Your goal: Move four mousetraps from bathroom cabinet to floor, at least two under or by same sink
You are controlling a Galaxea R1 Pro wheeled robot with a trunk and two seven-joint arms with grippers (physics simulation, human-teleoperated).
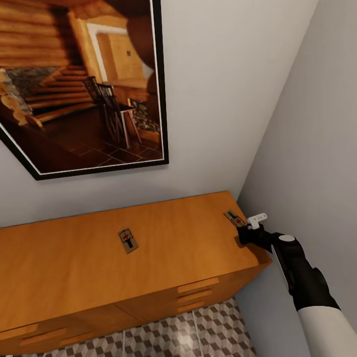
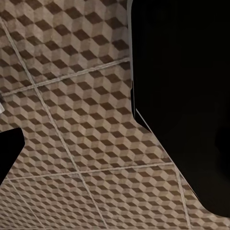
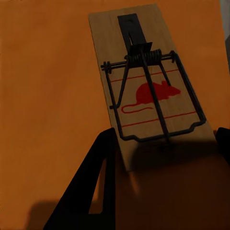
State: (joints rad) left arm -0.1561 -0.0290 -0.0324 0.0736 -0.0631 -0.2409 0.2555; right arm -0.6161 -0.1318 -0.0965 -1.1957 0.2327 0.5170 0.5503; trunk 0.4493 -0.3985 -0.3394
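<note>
Head view: an orange wooden cabinet (image 1: 148, 258) with drawer fronts is seen against a grey wall beneath a framed picture (image 1: 79, 84) of a log-cabin interior. Two mousetraps lie flat on the cabinet top, well apart: one mousetrap (image 1: 128, 240) near the middle and a second mousetrap (image 1: 234, 218) at the far right corner, just beside the side wall. The right gripper (image 1: 246, 231) is held at the near end of the corner trap. Right wrist view: the same trap (image 3: 148, 86), bearing a red mouse mark and dark wire, is seen with its near end between the two spread dark fingers (image 3: 93, 187); contact with the board cannot be made out. Left wrist view: the cube-patterned bathroom floor (image 2: 72, 120) is shown; whether the left gripper is spread or clenched cannot be told.
</note>
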